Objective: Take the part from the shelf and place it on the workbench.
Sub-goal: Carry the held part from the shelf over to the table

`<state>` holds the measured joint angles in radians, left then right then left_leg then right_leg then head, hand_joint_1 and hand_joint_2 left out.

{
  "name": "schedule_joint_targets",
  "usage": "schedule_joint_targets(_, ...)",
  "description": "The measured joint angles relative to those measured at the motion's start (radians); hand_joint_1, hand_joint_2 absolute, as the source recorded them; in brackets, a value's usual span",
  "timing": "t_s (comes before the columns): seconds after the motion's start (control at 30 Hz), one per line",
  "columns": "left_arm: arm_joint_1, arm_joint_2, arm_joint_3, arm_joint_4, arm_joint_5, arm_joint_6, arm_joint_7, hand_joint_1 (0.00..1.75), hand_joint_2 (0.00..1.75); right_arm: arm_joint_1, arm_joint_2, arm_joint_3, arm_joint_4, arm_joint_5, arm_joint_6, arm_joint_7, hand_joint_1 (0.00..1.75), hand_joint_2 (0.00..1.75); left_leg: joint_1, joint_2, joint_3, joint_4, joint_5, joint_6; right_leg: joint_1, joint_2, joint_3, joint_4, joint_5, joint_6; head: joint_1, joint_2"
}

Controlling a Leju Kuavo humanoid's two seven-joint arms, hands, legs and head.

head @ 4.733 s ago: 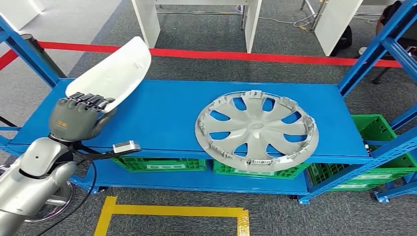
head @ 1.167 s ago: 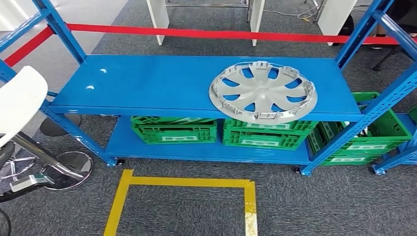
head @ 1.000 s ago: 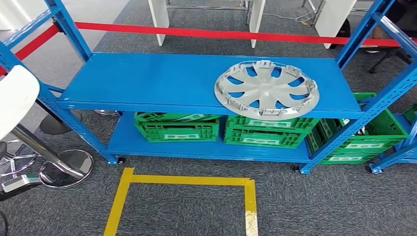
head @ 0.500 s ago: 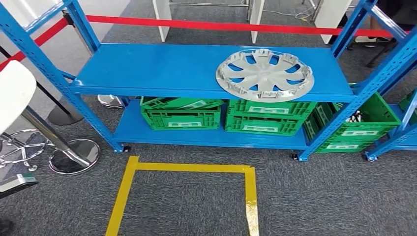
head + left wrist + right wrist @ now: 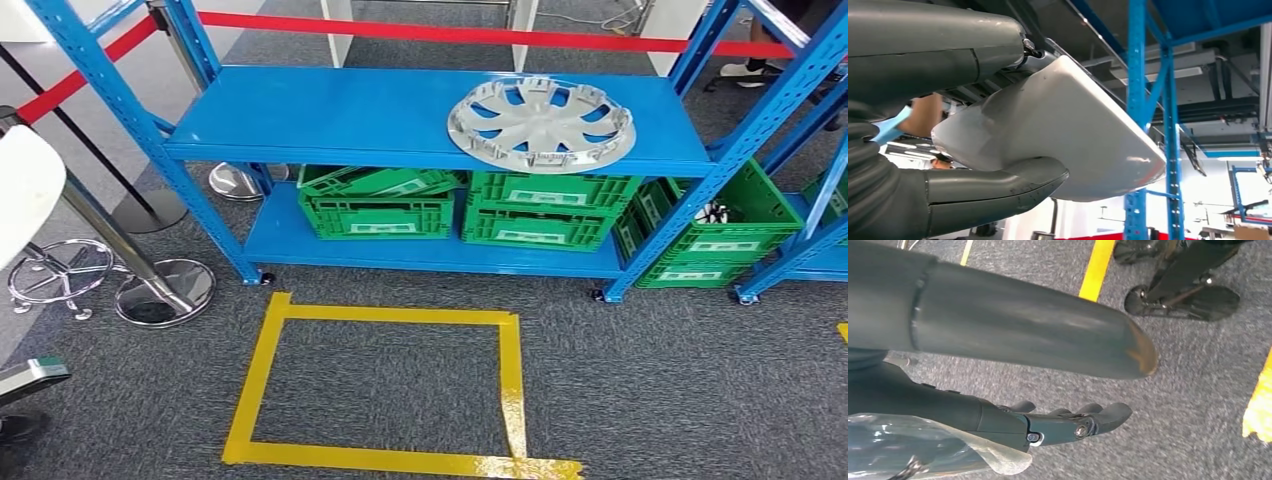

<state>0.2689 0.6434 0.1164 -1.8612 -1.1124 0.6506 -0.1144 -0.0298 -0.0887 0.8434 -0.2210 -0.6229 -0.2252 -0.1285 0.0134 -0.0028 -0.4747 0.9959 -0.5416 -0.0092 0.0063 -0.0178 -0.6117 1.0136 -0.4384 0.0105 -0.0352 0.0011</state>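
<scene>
The white curved part (image 5: pixel 25 195) shows at the left edge of the head view, away from the blue shelf (image 5: pixel 330 110) and above the floor. In the left wrist view my left hand (image 5: pixel 963 197) grips this white part (image 5: pixel 1063 145), thumb against one face and dark fingers over the other. My right hand (image 5: pixel 1013 340) hangs above the grey carpet with its fingers (image 5: pixel 1073 425) apart and nothing in them.
A silver hubcap (image 5: pixel 541 124) lies on the shelf's top board at the right. Green crates (image 5: pixel 375 205) fill the lower board. A yellow tape rectangle (image 5: pixel 510 370) marks the carpet before the shelf. Chrome stanchion bases (image 5: pixel 165 292) stand at the left, and red barrier tape (image 5: pixel 450 35) runs behind.
The whole picture has shifted: the camera has drawn back from the shelf, and more carpet and yellow tape show. The white part stays in my left hand at the left edge.
</scene>
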Motion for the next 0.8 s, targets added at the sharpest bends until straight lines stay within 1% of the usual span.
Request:
schedule_joint_targets(0.03,0.0,0.0,0.0,0.0,0.0,0.001,0.0,1.75,1.75,0.002,0.0,0.0,0.0,0.0,0.0,0.0,0.0,0.0,-0.001,0.002,-0.01,-0.001,0.008,0.009,-0.002,0.002,-0.007,0.003,-0.002,0.006,0.0,0.0)
schedule_joint_targets(0.07,-0.001,0.0,0.0,0.0,0.0,0.002,0.0,1.75,1.75,0.005,0.0,0.0,-0.001,0.0,0.0,0.0,0.0,0.0,-0.001,0.004,-0.021,-0.002,0.019,0.018,-0.004,0.004,-0.014,0.015,-0.02,0.012,0.001,0.0)
schedule_joint_targets(0.1,-0.001,0.0,0.0,0.0,0.0,0.003,0.0,1.75,1.75,0.007,0.001,0.0,-0.001,0.0,0.0,0.0,0.0,0.0,-0.001,0.006,-0.034,-0.004,0.031,0.027,-0.006,0.008,-0.027,0.044,-0.06,0.017,0.003,0.0)
schedule_joint_targets(0.13,-0.002,-0.001,0.0,0.0,0.0,0.004,-0.001,1.75,1.75,0.008,0.001,0.0,-0.002,0.0,0.0,0.0,0.0,0.0,-0.001,0.007,-0.048,-0.004,0.043,0.033,-0.008,0.011,-0.043,0.09,-0.113,0.02,0.005,0.0)
schedule_joint_targets(0.17,-0.002,-0.001,0.0,0.0,0.0,0.004,-0.002,1.75,1.75,0.007,0.001,0.0,-0.002,0.0,0.0,0.0,0.0,0.0,-0.003,0.007,-0.063,-0.003,0.055,0.036,-0.008,0.013,-0.058,0.149,-0.165,0.022,0.008,0.0)
schedule_joint_targets(0.2,-0.001,-0.002,-0.001,0.0,0.0,0.004,-0.004,1.75,1.75,0.007,0.001,0.0,-0.002,0.0,0.0,0.001,0.0,0.0,-0.005,0.008,-0.081,-0.003,0.068,0.037,-0.007,0.014,-0.07,0.211,-0.203,0.022,0.01,0.0)
schedule_joint_targets(0.23,-0.001,-0.003,-0.001,0.0,0.0,0.005,-0.005,1.75,1.75,0.006,0.001,0.0,-0.002,0.0,0.001,0.001,0.0,0.0,-0.007,0.007,-0.098,-0.001,0.082,0.038,-0.007,0.015,-0.07,0.257,-0.213,0.021,0.011,0.0)
schedule_joint_targets(0.27,-0.001,-0.005,-0.002,0.0,0.0,0.005,-0.006,1.75,1.75,0.006,0.001,0.0,-0.002,0.0,0.001,0.001,0.0,0.0,-0.008,0.007,-0.116,0.0,0.095,0.037,-0.006,0.015,-0.056,0.277,-0.199,0.018,0.012,0.0)
schedule_joint_targets(0.3,-0.001,-0.007,-0.002,0.0,0.0,0.005,-0.007,1.75,1.75,0.005,0.001,0.0,-0.002,0.0,0.001,0.001,0.0,0.0,-0.009,0.007,-0.133,0.001,0.109,0.036,-0.005,0.016,-0.025,0.263,-0.168,0.015,0.012,0.0)
schedule_joint_targets(0.33,-0.001,-0.009,-0.002,0.0,0.0,0.005,-0.009,1.75,1.75,0.004,0.001,0.0,-0.002,0.0,0.001,0.001,0.0,0.0,-0.01,0.007,-0.147,0.003,0.12,0.034,-0.003,0.016,0.023,0.213,-0.136,0.011,0.012,0.0)
schedule_joint_targets(0.37,-0.001,-0.01,-0.003,0.0,0.0,0.006,-0.01,1.75,1.75,0.003,0.001,0.0,-0.002,0.0,0.001,0.001,0.0,0.0,-0.01,0.007,-0.157,0.004,0.131,0.031,-0.001,0.017,0.079,0.145,-0.118,0.006,0.012,0.0)
schedule_joint_targets(0.4,-0.002,-0.011,-0.003,0.0,0.0,0.006,-0.012,1.75,1.75,0.001,0.0,0.0,-0.002,0.0,0.001,0.001,0.0,0.0,-0.011,0.008,-0.165,0.005,0.141,0.027,0.001,0.017,0.14,0.061,-0.119,0.0,0.012,0.0)
schedule_joint_targets(0.43,-0.002,-0.011,-0.002,0.0,0.0,0.006,-0.012,1.75,1.75,-0.001,0.0,0.0,-0.002,0.0,0.001,0.001,0.0,0.0,-0.012,0.008,-0.171,0.006,0.152,0.023,0.004,0.017,0.184,-0.007,-0.13,-0.004,0.012,0.0)
schedule_joint_targets(0.47,-0.004,-0.011,-0.002,0.0,0.0,0.006,-0.013,1.75,1.75,-0.002,0.0,0.0,-0.002,0.0,0.001,0.001,0.0,0.0,-0.011,0.01,-0.175,0.005,0.163,0.018,0.007,0.017,0.208,-0.05,-0.142,-0.008,0.012,0.0)
schedule_joint_targets(0.5,-0.005,-0.01,-0.003,0.0,0.0,0.007,-0.014,1.75,1.75,-0.003,0.0,0.0,-0.002,0.0,0.001,0.001,0.0,0.0,-0.012,0.01,-0.178,0.002,0.175,0.012,0.008,0.017,0.216,-0.075,-0.145,-0.011,0.012,0.0)
schedule_joint_targets(0.53,-0.006,-0.011,-0.003,0.0,0.0,0.007,-0.014,1.75,1.75,-0.002,0.0,0.0,-0.002,0.0,0.002,0.002,0.0,0.0,-0.01,0.01,-0.182,0.001,0.181,0.006,0.007,0.015,0.206,-0.077,-0.139,-0.015,0.012,0.0)
schedule_joint_targets(0.57,-0.006,-0.011,-0.003,0.0,0.0,0.007,-0.015,1.75,1.75,-0.002,0.001,0.0,-0.002,0.0,0.002,0.002,0.0,0.0,-0.009,0.009,-0.187,0.007,0.168,0.0,0.005,0.013,0.196,-0.077,-0.128,-0.021,0.011,0.0)
schedule_joint_targets(0.6,-0.007,-0.011,-0.003,0.0,0.0,0.007,-0.016,1.75,1.75,-0.001,0.002,0.0,-0.002,0.0,0.003,0.003,0.0,0.0,-0.008,0.008,-0.194,0.029,0.135,-0.006,0.003,0.009,0.184,-0.078,-0.115,-0.028,0.009,0.0)
schedule_joint_targets(0.63,-0.008,-0.011,-0.003,0.0,0.001,0.008,-0.016,1.75,1.75,-0.001,0.002,0.0,-0.002,0.0,0.003,0.003,0.0,0.0,-0.006,0.007,-0.203,0.071,0.083,-0.011,0.002,0.006,0.172,-0.078,-0.103,-0.033,0.007,0.0)
schedule_joint_targets(0.67,-0.008,-0.011,-0.004,0.001,0.001,0.008,-0.017,1.75,1.75,0.0,0.002,0.0,-0.002,0.0,0.004,0.003,0.0,0.0,-0.004,0.007,-0.212,0.132,0.026,-0.016,0.002,0.004,0.158,-0.076,-0.092,-0.037,0.005,0.0)
schedule_joint_targets(0.7,-0.009,-0.012,-0.006,0.001,0.001,0.009,-0.017,1.75,1.75,0.0,0.002,0.0,-0.002,0.0,0.004,0.003,0.0,0.0,-0.003,0.007,-0.22,0.201,-0.018,-0.02,0.003,0.001,0.146,-0.073,-0.081,-0.038,0.004,0.0)
schedule_joint_targets(0.73,-0.009,-0.013,-0.008,0.001,0.001,0.009,-0.017,1.75,1.75,-0.001,0.002,0.0,-0.002,0.0,0.004,0.003,0.0,0.0,-0.002,0.007,-0.222,0.257,-0.037,-0.024,0.003,0.0,0.132,-0.068,-0.07,-0.039,0.004,0.0)
schedule_joint_targets(0.77,-0.009,-0.013,-0.01,0.001,0.001,0.009,-0.018,1.75,1.75,-0.001,0.002,0.0,-0.002,0.0,0.004,0.003,0.0,0.0,-0.001,0.007,-0.215,0.29,-0.031,-0.026,0.003,-0.001,0.116,-0.06,-0.061,-0.038,0.004,0.0)
schedule_joint_targets(0.8,-0.009,-0.014,-0.012,0.001,0.001,0.01,-0.019,1.75,1.75,-0.002,0.002,0.0,-0.002,0.0,0.004,0.003,0.0,0.0,0.0,0.007,-0.192,0.286,-0.008,-0.027,0.003,-0.001,0.099,-0.05,-0.053,-0.037,0.004,0.0)
